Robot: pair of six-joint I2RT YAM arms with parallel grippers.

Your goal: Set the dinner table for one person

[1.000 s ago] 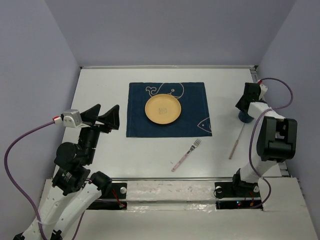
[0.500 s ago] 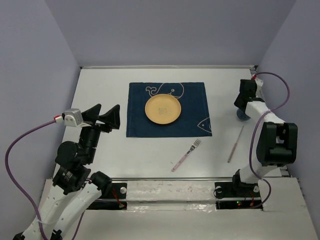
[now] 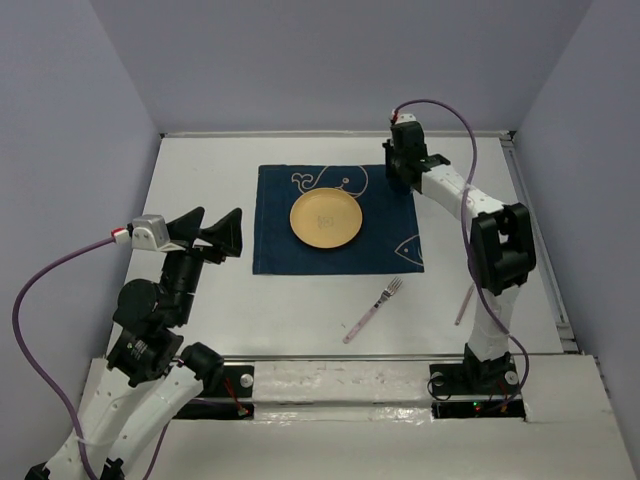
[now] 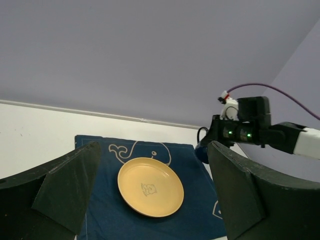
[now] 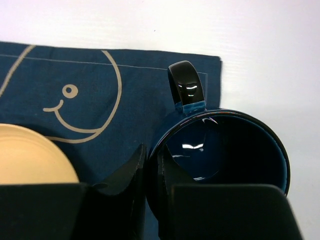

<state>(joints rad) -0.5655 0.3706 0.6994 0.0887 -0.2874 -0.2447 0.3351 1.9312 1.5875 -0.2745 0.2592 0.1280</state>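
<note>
Right now the biggest thing is the white desk [image 3: 200, 190]. It lies under both hands and spreads out wide between them.

Next is the dark blue placemat [image 3: 275, 240] with a whale drawn on it. Its far corner is right below the right hand [image 5: 150, 180]. The round yellow plate [image 3: 327, 220] sits on the mat, just to that hand's left and a little nearer the robot.

The left hand [image 3: 212, 228] hangs up in the air with its two fingers spread as wide as they go. It has nothing in it. The plate is out in front of it.

The right hand is pinched tight on the rim of a dark blue mug [image 5: 225, 150], one finger inside and one outside. The mug's handle points away from the hand. I cannot tell if the mug's bottom touches anything.

The fork [image 3: 375, 308] and a thin pink stick [image 3: 465, 303], maybe a knife or spoon, lie well behind this hand, on bare desk.

I think the job now is putting the mug down by the plate. The hand should go down slowly and keep the mug flat. The mug should stay clear of the plate and land fully on the mat, not half off its edge. The fingers should open only when it rests.
</note>
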